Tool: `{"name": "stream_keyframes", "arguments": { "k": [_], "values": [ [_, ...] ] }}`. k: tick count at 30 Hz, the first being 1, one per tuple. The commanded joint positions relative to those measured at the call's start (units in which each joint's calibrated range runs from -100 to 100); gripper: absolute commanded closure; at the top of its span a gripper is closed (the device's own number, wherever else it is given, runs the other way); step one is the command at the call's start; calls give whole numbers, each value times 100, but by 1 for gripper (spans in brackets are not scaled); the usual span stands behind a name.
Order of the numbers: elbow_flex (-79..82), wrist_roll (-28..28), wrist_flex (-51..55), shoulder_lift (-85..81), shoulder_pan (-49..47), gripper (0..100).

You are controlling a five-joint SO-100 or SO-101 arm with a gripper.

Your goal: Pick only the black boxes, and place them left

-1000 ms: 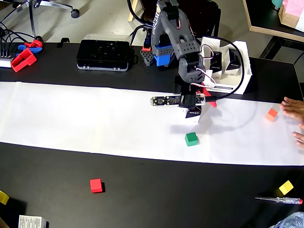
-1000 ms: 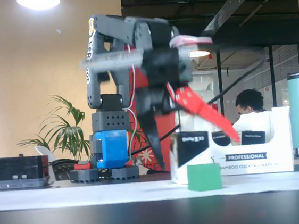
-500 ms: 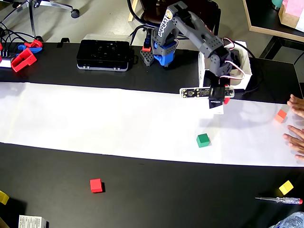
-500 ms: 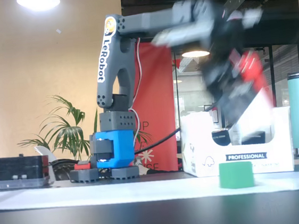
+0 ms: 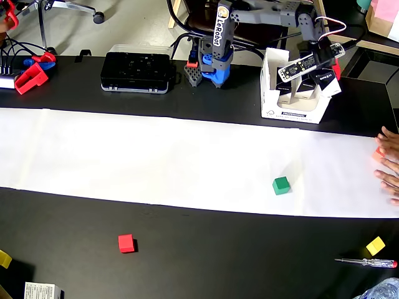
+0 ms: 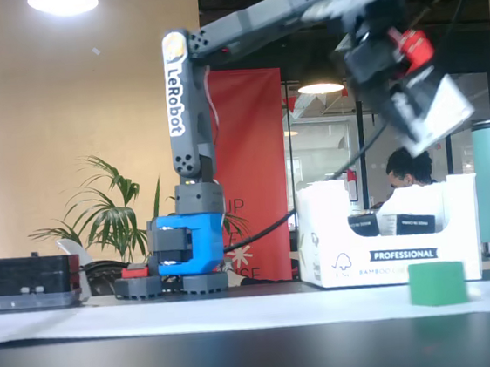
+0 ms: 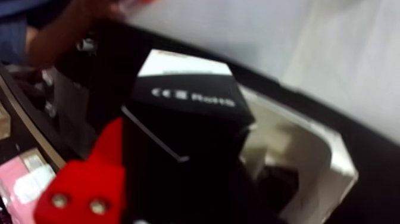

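Note:
My gripper [image 5: 321, 59] is shut on a black box [image 5: 307, 64] and holds it tilted above the big white open bin [image 5: 272, 93]. In the fixed view the held black box [image 6: 435, 111] hangs with its white face showing, clearly above the bin [image 6: 340, 252]. More black boxes [image 5: 315, 87] stand inside the bin, and they also show in the fixed view [image 6: 370, 223]. In the wrist view the black box [image 7: 190, 98] with white print fills the jaws beside the red finger [image 7: 89, 184], with the bin [image 7: 309, 143] below.
A green cube [image 5: 281, 185] lies on the white paper strip. A red cube [image 5: 126, 243], a yellow cube [image 5: 374, 245] and a screwdriver [image 5: 365, 262] lie on the black table in front. A person's hand [image 5: 389, 165] reaches in at the right edge. A black device [image 5: 137, 70] sits at the back.

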Motion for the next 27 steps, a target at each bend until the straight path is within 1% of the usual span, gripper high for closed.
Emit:
{"name": "stream_keyframes", "arguments": {
  "k": [1,3,5,8,11,14,17,20,21,23,25,26,27],
  "values": [
    [1052,-377,-43,-1196,-517,83],
    [1601,-508,-43,-1315,-647,83],
    [1956,-519,-43,-1299,-655,83],
    [2080,-519,-131,-1275,-647,81],
    [2461,-571,-830,-1181,-577,67],
    [2692,-571,-1093,-1038,-525,59],
    [2364,-550,-1100,-1054,-517,56],
    [1052,-513,-1077,-1070,-482,55],
    [396,-434,-1061,-1070,-335,55],
    [-455,181,-1093,-1181,-49,56],
    [-633,813,-1156,-1536,454,56],
    [-624,1002,-1267,-1773,809,56],
    [-615,1155,-1410,-2026,1233,59]
  ]
}}
